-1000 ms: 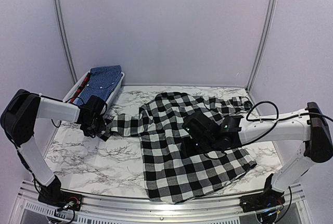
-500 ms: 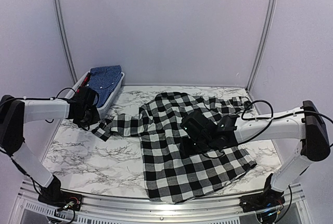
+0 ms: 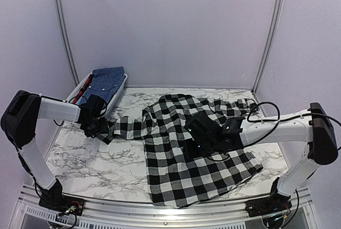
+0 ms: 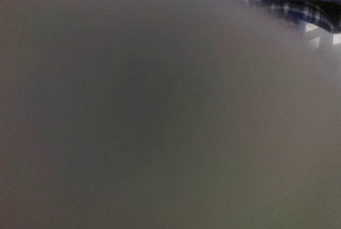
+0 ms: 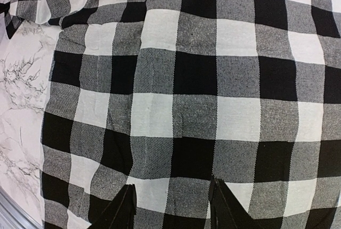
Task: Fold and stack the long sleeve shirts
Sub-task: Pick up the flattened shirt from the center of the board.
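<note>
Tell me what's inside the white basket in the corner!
A blue shirt lies in the white basket, with something red and black along one side. Anything under the shirt is covered, so it cannot be seen.

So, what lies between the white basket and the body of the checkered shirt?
The top view shows the left fingers and the outstretched sleeve of the checkered shirt, lying on the marble table.
</note>
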